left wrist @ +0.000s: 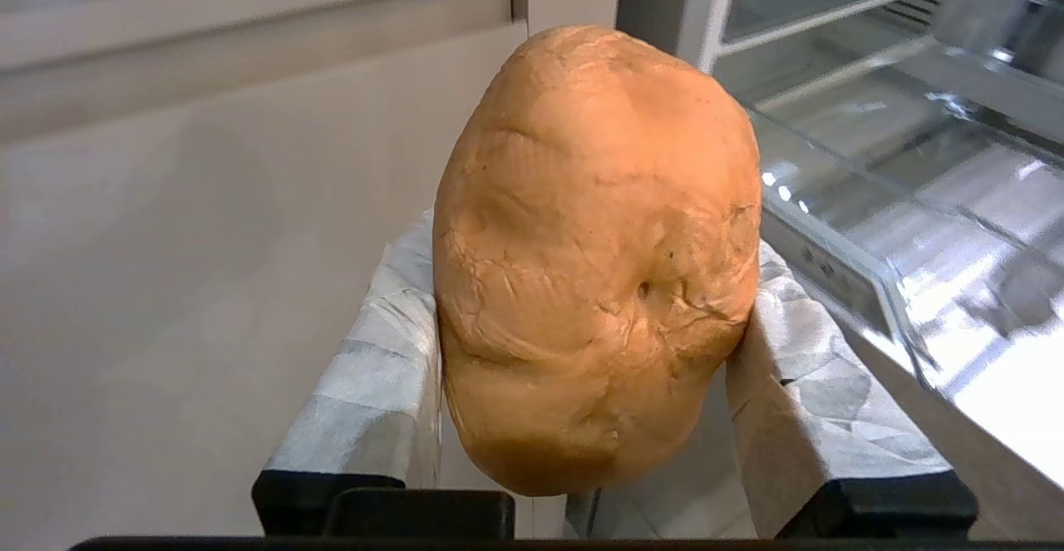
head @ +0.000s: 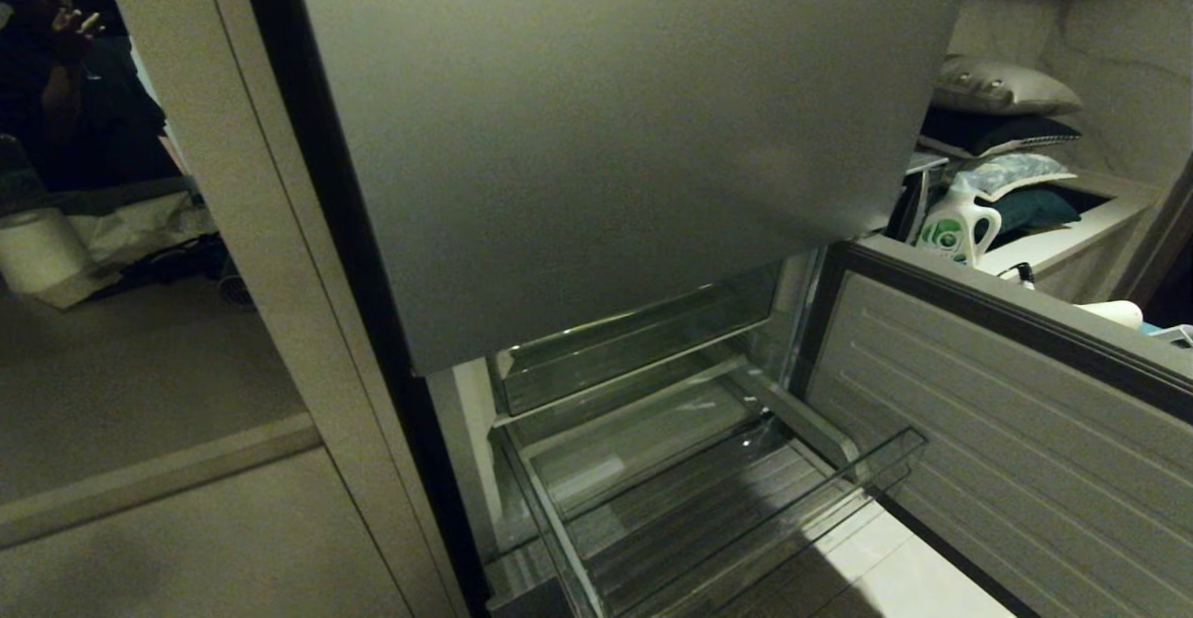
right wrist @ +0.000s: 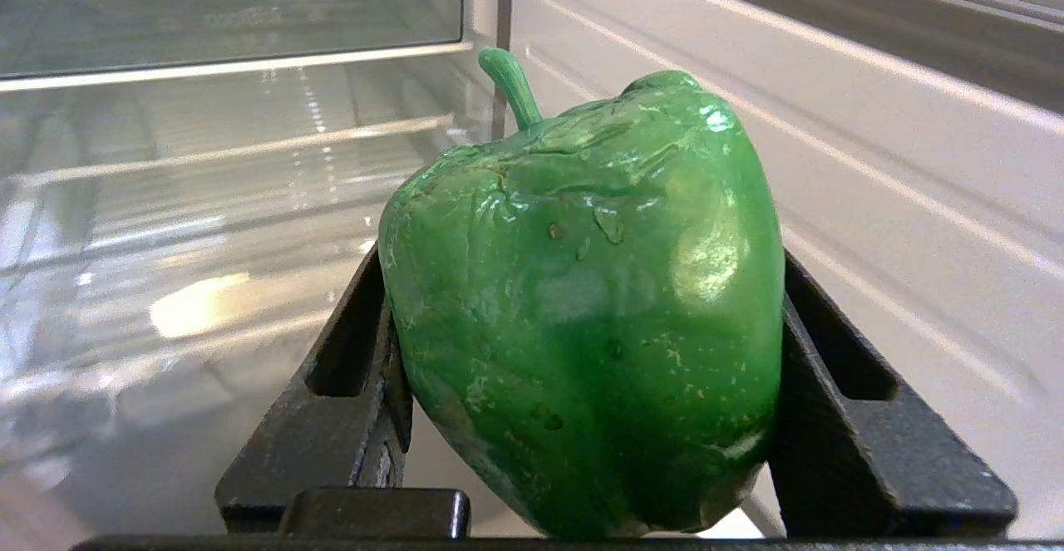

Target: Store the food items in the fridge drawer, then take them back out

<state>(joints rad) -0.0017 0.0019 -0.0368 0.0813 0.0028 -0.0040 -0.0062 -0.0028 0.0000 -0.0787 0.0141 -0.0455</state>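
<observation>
My left gripper (left wrist: 583, 273) is shut on the orange-tan, lumpy potato (left wrist: 594, 202), pinched between its white-wrapped fingers (left wrist: 374, 368). My right gripper (right wrist: 582, 264) is shut on the glossy green pepper (right wrist: 590, 327), whose stem points up, between black fingers (right wrist: 839, 401). The fridge drawer (head: 708, 525), clear with a ribbed floor, stands pulled out below the grey fridge and holds nothing. The drawer (left wrist: 939, 227) lies just beside the potato in the left wrist view, and the drawer (right wrist: 166, 285) lies beyond the pepper in the right wrist view. Neither arm appears in the head view.
A shallower clear tray (head: 634, 348) sits above the drawer. The grey upper door (head: 606, 133) hangs over it. The open lower door (head: 1007, 432) with its ribbed inner face stands to the right. Beige cabinet panels (head: 186, 525) close the left side. A detergent bottle (head: 955, 226) and pillows (head: 1007, 87) are behind.
</observation>
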